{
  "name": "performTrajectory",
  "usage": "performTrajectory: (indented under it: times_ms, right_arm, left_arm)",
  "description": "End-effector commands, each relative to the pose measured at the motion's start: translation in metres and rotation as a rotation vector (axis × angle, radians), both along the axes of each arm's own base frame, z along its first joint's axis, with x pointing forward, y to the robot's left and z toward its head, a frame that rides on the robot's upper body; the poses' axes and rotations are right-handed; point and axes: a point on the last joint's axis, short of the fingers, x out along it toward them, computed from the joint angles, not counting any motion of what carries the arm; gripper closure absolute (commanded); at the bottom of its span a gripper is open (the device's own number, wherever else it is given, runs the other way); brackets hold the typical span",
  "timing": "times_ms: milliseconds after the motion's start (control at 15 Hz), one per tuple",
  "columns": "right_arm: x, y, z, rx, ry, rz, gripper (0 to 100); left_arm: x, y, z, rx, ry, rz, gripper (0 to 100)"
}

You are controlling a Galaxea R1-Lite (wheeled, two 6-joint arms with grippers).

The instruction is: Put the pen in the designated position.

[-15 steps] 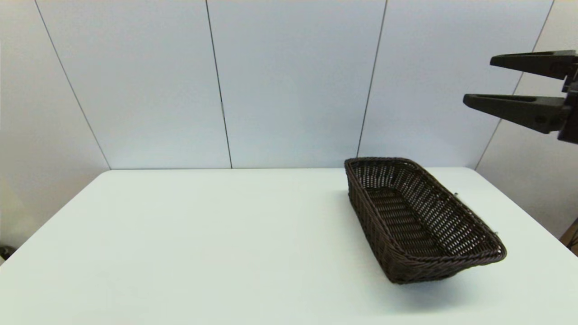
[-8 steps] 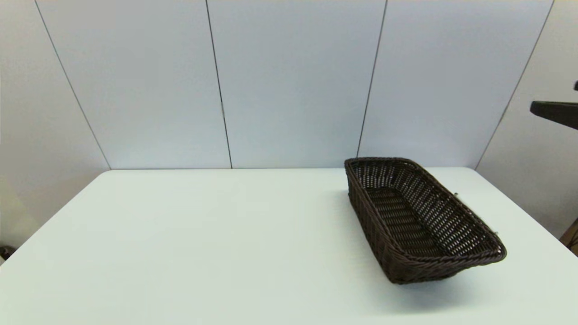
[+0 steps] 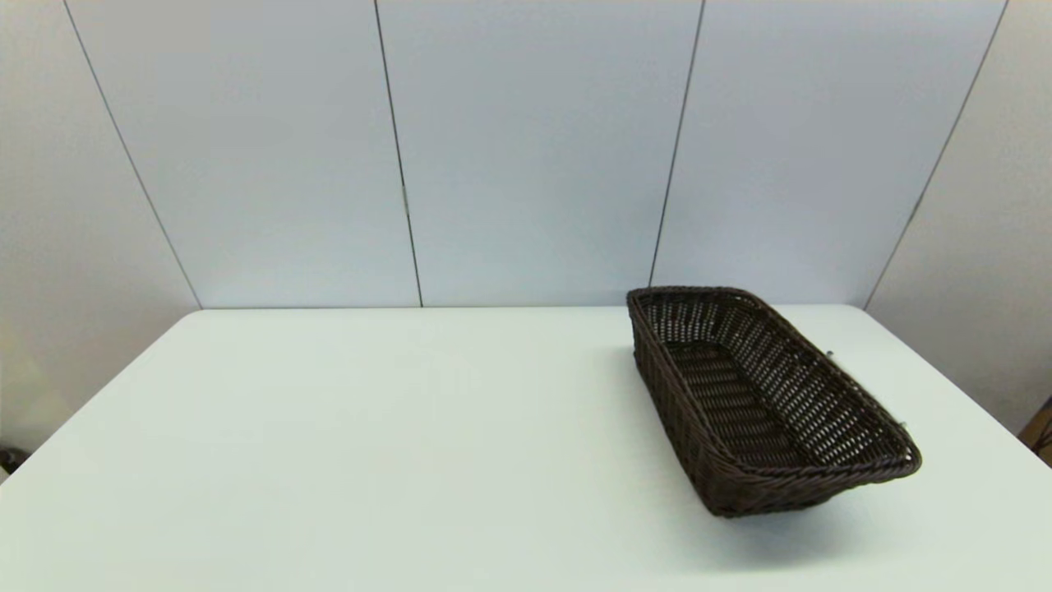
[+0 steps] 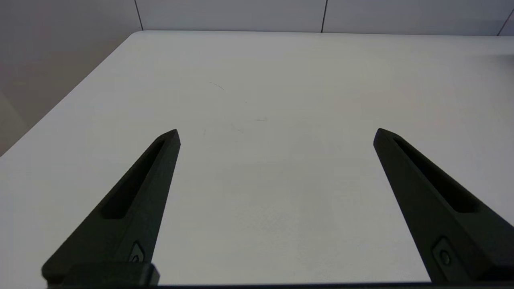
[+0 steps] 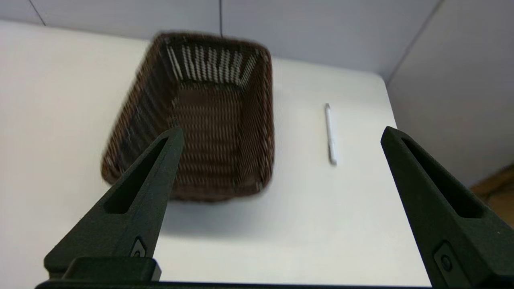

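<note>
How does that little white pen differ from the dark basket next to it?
The pen is thin, straight and white; the basket is wide, woven and dark brown. The pen is far shorter than the basket. The pen is a solid stick, while the basket is an open container with nothing seen in it. Both lie on the white table, side by side without touching, lengthwise in roughly the same direction.
</note>
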Motion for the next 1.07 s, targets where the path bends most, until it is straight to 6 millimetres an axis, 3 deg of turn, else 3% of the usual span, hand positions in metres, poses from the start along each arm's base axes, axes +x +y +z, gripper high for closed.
performTrajectory:
  times_ms: [67,533,1067]
  right_arm:
    - [-0.044,-0.004,-0.047,-0.008,-0.051,-0.041,0]
    - [-0.077,-0.004,-0.128,-0.016,-0.112,-0.082,0]
    - [-0.081,-0.004,-0.18,-0.015,-0.137,-0.048,0]
  left_arm:
    - [0.0,0.0,0.0,0.0,0.0,0.0,0]
    - [0.0,0.0,0.0,0.0,0.0,0.0,0]
    - [0.0,0.0,0.0,0.0,0.0,0.0,0]
